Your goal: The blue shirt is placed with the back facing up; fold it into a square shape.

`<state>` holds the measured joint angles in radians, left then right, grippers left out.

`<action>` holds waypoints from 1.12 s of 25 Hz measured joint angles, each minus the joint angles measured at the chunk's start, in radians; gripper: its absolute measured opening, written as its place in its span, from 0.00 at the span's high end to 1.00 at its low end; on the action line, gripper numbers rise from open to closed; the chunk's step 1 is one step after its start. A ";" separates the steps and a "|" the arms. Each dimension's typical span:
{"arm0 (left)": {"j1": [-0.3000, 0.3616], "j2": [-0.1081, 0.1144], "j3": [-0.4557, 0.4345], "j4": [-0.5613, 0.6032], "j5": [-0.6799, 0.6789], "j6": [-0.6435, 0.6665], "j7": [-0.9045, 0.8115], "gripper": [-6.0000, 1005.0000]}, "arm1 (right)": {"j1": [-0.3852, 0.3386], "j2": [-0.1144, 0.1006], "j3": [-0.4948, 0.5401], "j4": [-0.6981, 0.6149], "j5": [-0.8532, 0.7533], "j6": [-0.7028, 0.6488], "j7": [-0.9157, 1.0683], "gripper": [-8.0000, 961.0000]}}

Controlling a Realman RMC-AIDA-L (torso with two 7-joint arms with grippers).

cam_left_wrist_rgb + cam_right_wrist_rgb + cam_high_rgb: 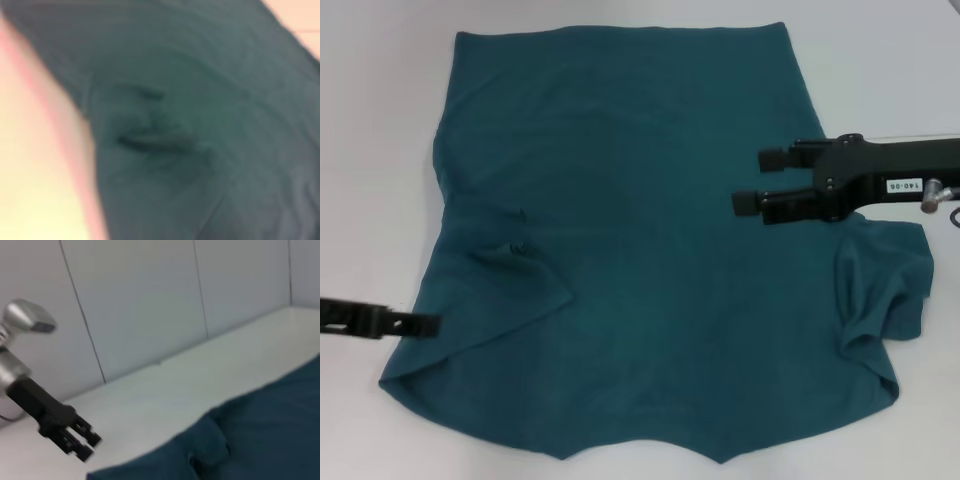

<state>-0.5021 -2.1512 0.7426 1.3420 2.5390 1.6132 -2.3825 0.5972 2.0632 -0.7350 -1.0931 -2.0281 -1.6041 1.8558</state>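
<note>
The white table (880, 60) spreads out before me, and most of it lies under the blue shirt (640, 260). The shirt is spread flat with its straight hem at the far side and its collar end toward me, the near edge dipping in two shallow curves. On my left side the sleeve is folded inward onto the body, forming a slanted flap with a few creases near its top. On my right side the sleeve (885, 290) is still sticking out past the body, bunched and rumpled rather than flat.

My right gripper (760, 180) reaches in from the right and hangs over the shirt's right half, just above that rumpled sleeve. Its two black fingers point toward the middle of the cloth with a clear gap between them, and nothing is held in that gap.

My left gripper (425, 324) sits low at the left edge of the shirt, its tip right beside the fabric near the bottom of the folded flap. Its fingers are partly open. It also shows in my right wrist camera (75, 440), off the shirt's edge over bare table.

My left wrist camera sees only blurred teal cloth with a couple of wrinkles, and pale table beside it.
</note>
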 joint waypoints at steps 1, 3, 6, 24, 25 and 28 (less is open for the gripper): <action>0.006 0.001 0.002 0.009 0.012 0.001 -0.003 0.40 | 0.008 0.001 0.000 -0.011 -0.023 0.000 0.020 0.05; 0.019 0.001 0.004 0.030 0.038 0.000 0.002 0.36 | 0.023 0.003 -0.001 -0.022 -0.056 0.000 0.048 0.05; 0.038 -0.006 0.015 0.047 0.070 -0.017 0.051 0.30 | 0.052 0.004 -0.001 -0.024 -0.092 0.001 0.092 0.05; 0.011 -0.011 0.096 -0.084 0.184 -0.130 -0.006 0.10 | 0.103 0.017 -0.024 -0.029 -0.153 0.044 0.146 0.05; 0.009 -0.011 0.101 -0.090 0.184 -0.132 -0.010 0.10 | 0.102 0.017 -0.025 -0.028 -0.153 0.047 0.145 0.05; 0.005 -0.010 0.110 -0.097 0.186 -0.137 -0.018 0.10 | 0.102 0.017 -0.026 -0.027 -0.153 0.051 0.143 0.05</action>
<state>-0.4970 -2.1615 0.8525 1.2451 2.7249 1.4759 -2.4003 0.6996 2.0800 -0.7611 -1.1203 -2.1815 -1.5530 1.9987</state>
